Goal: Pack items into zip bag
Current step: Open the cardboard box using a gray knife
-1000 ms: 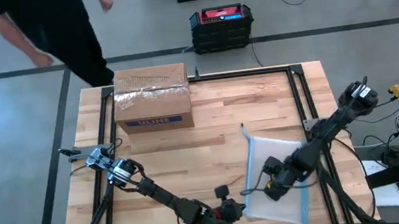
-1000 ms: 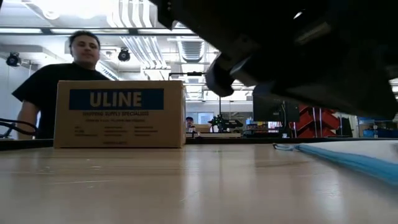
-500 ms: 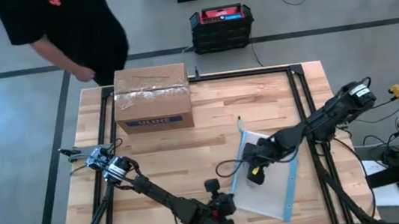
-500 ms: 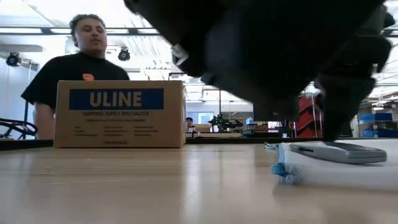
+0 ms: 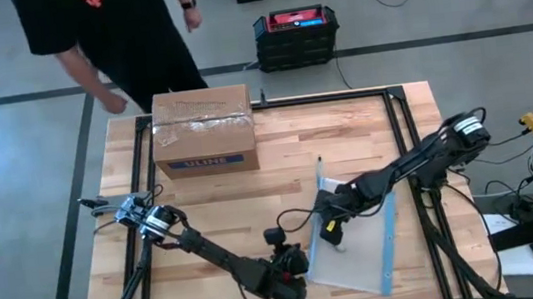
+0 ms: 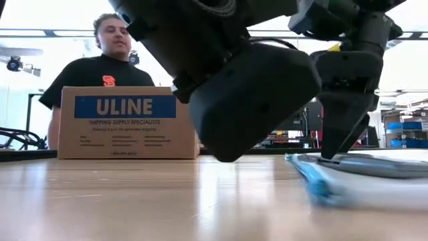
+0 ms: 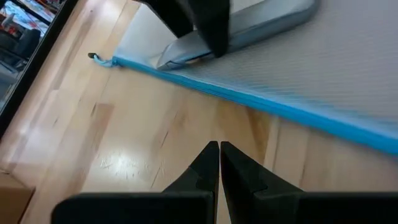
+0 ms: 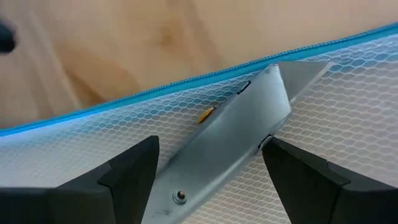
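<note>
The wooden table (image 5: pixel 276 148) carries a brown ULINE box (image 5: pixel 202 135) at its far side, near the person (image 5: pixel 118 36) standing beyond that edge. The zip bag (image 5: pixel 358 250) lies flat on the right half, well apart from the box, its blue zip strip (image 8: pixel 124 96) on the side facing the left arm. On the bag's mesh face rests a grey utility knife (image 8: pixel 242 140), near the zip edge and angled along it; whether it lies on top of the bag or inside cannot be told. The right gripper (image 5: pixel 332 233) hovers directly over the knife with its fingers spread wide on either side and holding nothing, probably to grasp or nudge it. The left gripper (image 5: pixel 290 266) waits just beside the zip edge, fingers pressed together and empty, likely ready to pin or lift the mouth. Bare wood between box and bag leaves ample room.
</note>
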Tool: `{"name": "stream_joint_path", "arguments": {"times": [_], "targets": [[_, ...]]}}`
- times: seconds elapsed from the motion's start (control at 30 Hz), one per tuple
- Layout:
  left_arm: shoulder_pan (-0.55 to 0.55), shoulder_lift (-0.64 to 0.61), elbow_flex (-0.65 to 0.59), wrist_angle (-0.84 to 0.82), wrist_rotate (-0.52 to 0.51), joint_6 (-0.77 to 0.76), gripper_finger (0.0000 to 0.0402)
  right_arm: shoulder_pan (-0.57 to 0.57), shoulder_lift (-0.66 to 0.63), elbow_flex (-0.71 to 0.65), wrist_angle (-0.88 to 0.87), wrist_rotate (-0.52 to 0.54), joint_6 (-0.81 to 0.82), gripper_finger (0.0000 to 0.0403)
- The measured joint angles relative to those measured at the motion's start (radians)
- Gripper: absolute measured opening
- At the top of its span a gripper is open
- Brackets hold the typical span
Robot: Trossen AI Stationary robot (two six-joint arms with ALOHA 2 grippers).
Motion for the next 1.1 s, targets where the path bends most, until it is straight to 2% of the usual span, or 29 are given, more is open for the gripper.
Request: {"name": "stream_joint_path", "arguments": {"times": [0.23,0.33,0.63,0.9,1.1], "targets": [[-0.009,0.000,0.000,-0.030,0.008,-0.047,0.0000,0.085,0.060,0.105,-0.144,-0.007,-0.026,0.0276],[-0.007,0.000,0.000,-0.028,0.009,-0.046,0.0000,0.137,0.077,0.139,-0.210,0.031,-0.015,0.0270],[-0.023,-0.021,0.000,0.004,0.008,-0.038,0.0000,0.253,0.082,0.158,-0.277,0.115,0.176,0.0277],[-0.133,-0.087,0.000,0.062,-0.020,-0.011,0.0000,0.297,0.130,0.162,-0.293,0.147,0.248,0.0276],[-0.241,-0.104,0.000,0.087,-0.115,0.006,0.0000,0.285,0.131,0.164,-0.304,0.218,0.181,0.0234]]}}
